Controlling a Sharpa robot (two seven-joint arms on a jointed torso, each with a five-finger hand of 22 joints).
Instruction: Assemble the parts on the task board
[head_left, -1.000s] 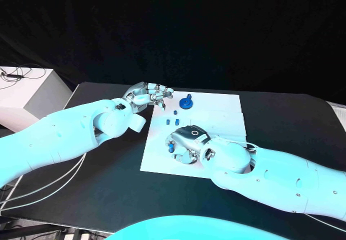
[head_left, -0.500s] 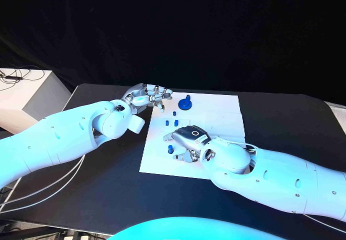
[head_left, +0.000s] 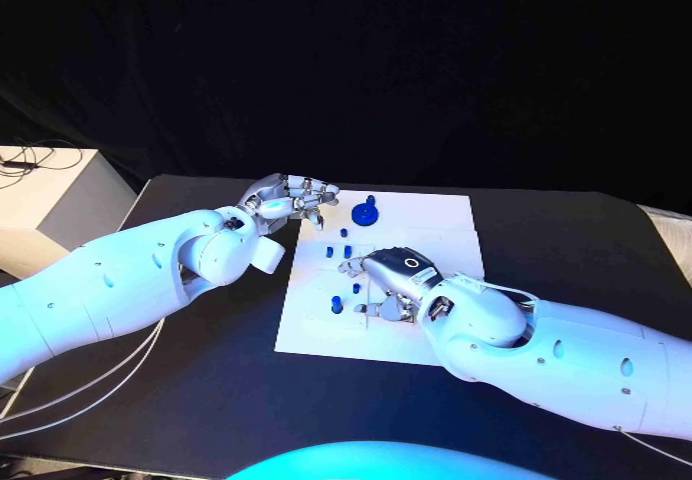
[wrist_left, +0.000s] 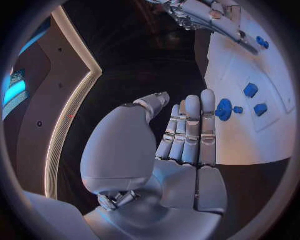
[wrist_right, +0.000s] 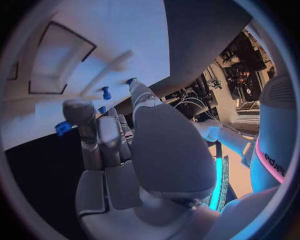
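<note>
— Where are my hands?

— My right hand (head_left: 392, 285) is low over the middle of the task board (head_left: 433, 222), fingers curled downward. From the head view I cannot tell whether it grips anything. In its wrist view the fingers (wrist_right: 92, 131) point at the board, with small blue parts (wrist_right: 106, 93) just beyond the fingertips.

— And the parts near it?

— One small blue part (head_left: 338, 303) lies just beside that hand, toward my left arm. Two more (head_left: 346, 237) sit a little further out, between my two hands.

— The left one?

— My left hand (head_left: 293, 195) hovers at the far corner of the board, above the black surface (head_left: 577, 250); its fingers (wrist_left: 191, 125) are straight, side by side, holding nothing. The round blue part (head_left: 365, 212) stands on the board just beside it.
</note>
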